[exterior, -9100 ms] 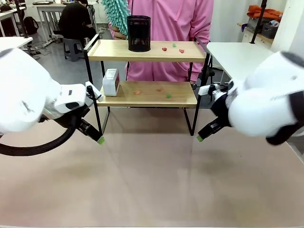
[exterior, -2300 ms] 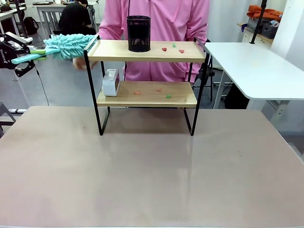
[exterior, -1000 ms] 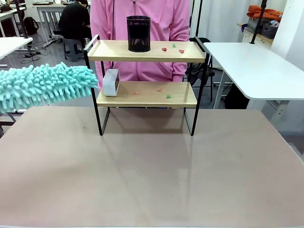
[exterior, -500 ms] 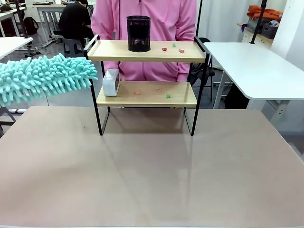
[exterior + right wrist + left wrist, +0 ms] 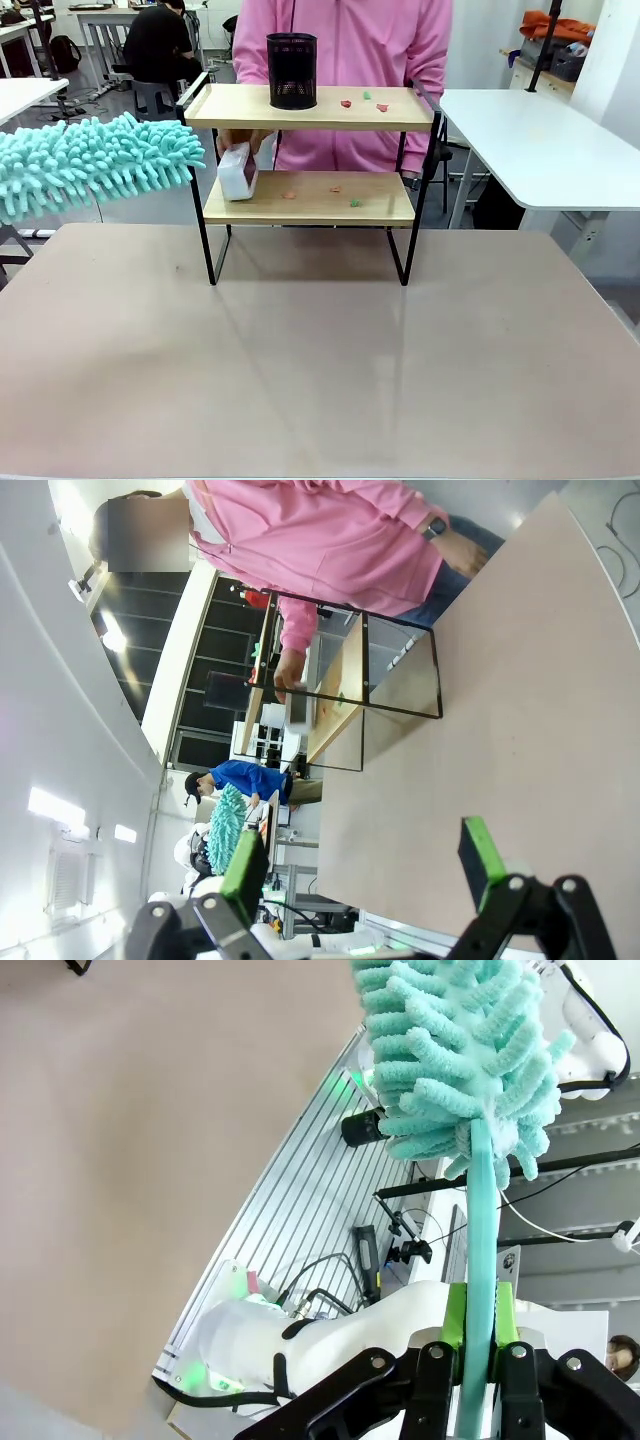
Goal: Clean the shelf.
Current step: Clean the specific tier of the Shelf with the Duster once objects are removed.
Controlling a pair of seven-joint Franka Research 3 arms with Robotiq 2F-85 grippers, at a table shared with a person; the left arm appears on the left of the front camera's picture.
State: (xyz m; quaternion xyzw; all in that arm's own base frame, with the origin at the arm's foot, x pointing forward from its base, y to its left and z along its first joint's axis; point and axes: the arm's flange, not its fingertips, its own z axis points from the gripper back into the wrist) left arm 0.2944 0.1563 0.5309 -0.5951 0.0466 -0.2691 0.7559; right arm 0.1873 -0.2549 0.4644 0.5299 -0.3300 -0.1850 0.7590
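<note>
The shelf stands at the table's far middle, with small red and green scraps on its top board and more scraps on the lower one. A fluffy teal duster hangs in the air left of the shelf, level with the lower board. In the left wrist view my left gripper is shut on the duster's teal handle. My right gripper is open and holds nothing, far from the shelf. The person's hand grips a white box at the lower board's left end, tilted.
A black mesh cup stands on the top board's left half. The person in pink stands right behind the shelf. A white table lies to the right, and the beige tabletop stretches in front.
The person's hand has come down to the lower board and taken hold of the white box, tipping it. The duster has barely shifted.
</note>
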